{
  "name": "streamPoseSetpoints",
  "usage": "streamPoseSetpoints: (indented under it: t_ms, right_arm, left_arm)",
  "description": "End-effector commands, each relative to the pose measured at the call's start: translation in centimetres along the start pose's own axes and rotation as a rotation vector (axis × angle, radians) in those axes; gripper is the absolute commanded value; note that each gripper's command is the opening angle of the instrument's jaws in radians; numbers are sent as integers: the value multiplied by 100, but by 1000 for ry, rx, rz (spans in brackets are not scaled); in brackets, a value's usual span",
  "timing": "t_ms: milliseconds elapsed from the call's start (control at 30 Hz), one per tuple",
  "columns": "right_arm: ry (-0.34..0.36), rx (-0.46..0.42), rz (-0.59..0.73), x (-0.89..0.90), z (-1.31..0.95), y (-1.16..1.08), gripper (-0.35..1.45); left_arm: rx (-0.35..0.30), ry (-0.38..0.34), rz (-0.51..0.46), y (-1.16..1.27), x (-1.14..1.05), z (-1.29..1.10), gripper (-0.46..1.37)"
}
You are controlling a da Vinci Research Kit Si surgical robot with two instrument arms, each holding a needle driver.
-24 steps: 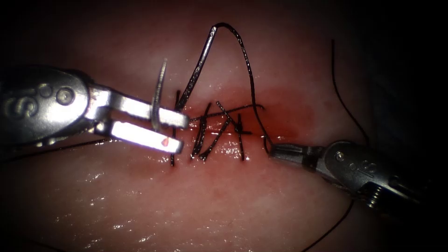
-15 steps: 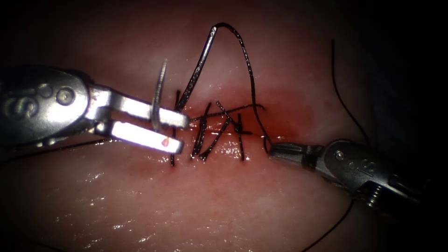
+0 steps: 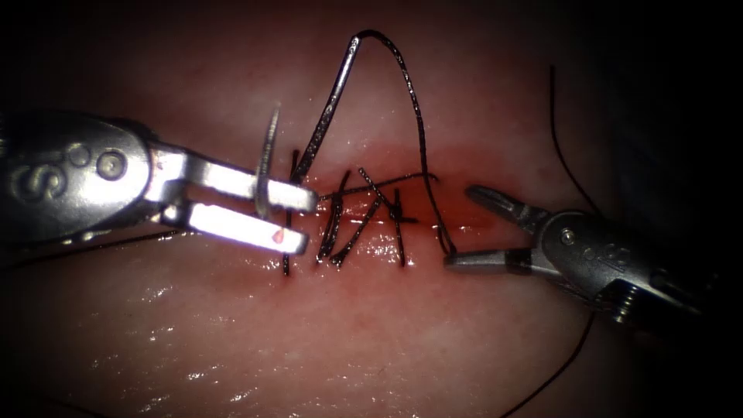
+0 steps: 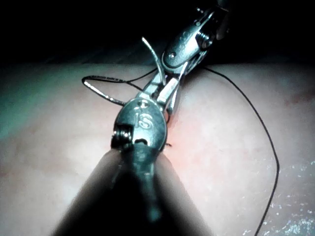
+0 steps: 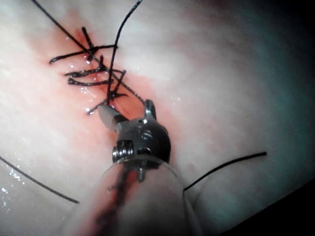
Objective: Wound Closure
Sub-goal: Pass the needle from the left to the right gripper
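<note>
Tissue (image 3: 371,333): pale, wet pork belly across the endoscope view; horizontal cut (image 3: 387,213) at centre frame, crossed by several dark stitches (image 3: 364,217).
Fluid (image 3: 472,193): red stain around the cut, densest right of centre.
Left tool (image 3: 298,220): enters from the left edge; jaws slightly parted, the needle (image 3: 267,159) gripped between them.
Needle position: held near its mid-curve, standing upright above the jaws at centre-left, tip upward, clear of the tissue.
Thread (image 3: 387,70): starts at the needle's tail end at the upper centre, then descends to the right end of the cut.
Right tool (image 3: 460,224): enters from the right edge; jaws spread wide, holding nothing; lower jaw tip just beside the descending thread.
Loose thread (image 3: 569,166): a separate strand curves down the right of the frame behind the right tool.
</note>
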Motion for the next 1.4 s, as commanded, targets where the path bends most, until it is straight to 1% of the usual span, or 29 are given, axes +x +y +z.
streamPoseSetpoints:
  t_ms: [33,200,367,467,533,600,667,733,767,800,833,900,1000,1033,1067,1167,1233,1333,1400]
  right_arm:
    - [6,-2,-1,3,-7,5,112]
    - [14,-16,6,8,-24,16,110]
    - [7,-31,19,9,-37,18,111]
    - [3,-33,27,13,-45,17,123]
    - [7,-27,77,17,-50,14,123]
    - [6,-27,116,19,-54,10,118]
    - [9,-3,159,22,-57,5,112]
    - [17,40,189,25,-60,1,102]
    - [26,58,249,27,-62,-3,85]
    - [29,58,255,28,-62,-3,84]
    - [41,67,280,29,-64,-6,83]
    - [46,74,312,33,-66,-8,83]
    - [58,76,331,39,-69,-8,94]
    - [74,78,360,43,-72,-8,104]
    - [82,79,368,46,-73,-8,107]
    - [97,82,404,51,-76,-9,108]
    - [109,88,456,56,-78,-11,109]
    - [114,93,494,59,-80,-12,108]
    - [127,102,550,62,-81,-14,110]
  left_arm:
    - [6,-4,14,-2,0,1,-35]
    - [25,-13,45,-1,-5,5,-35]
    - [42,-22,74,2,-14,13,-35]
    - [51,-31,125,6,-24,23,-35]
    - [58,-36,142,9,-31,28,-35]
    - [58,-38,161,12,-38,33,-35]
    - [59,-40,171,14,-43,36,-35]
    - [61,-42,186,15,-47,38,-35]
    - [63,-46,208,16,-52,41,-35]
    - [63,-47,215,16,-53,42,-35]
    - [68,-53,248,18,-58,45,-35]
    - [76,-58,266,20,-65,49,-35]
    - [85,-67,298,24,-75,57,-35]
    - [89,-77,333,27,-82,63,-35]
    - [94,-77,342,28,-86,66,-35]
    - [100,-83,360,31,-93,72,-35]
    - [112,-79,382,33,-99,78,-35]
    - [121,-73,403,35,-102,83,-35]
    - [135,-61,406,35,-105,88,-35]
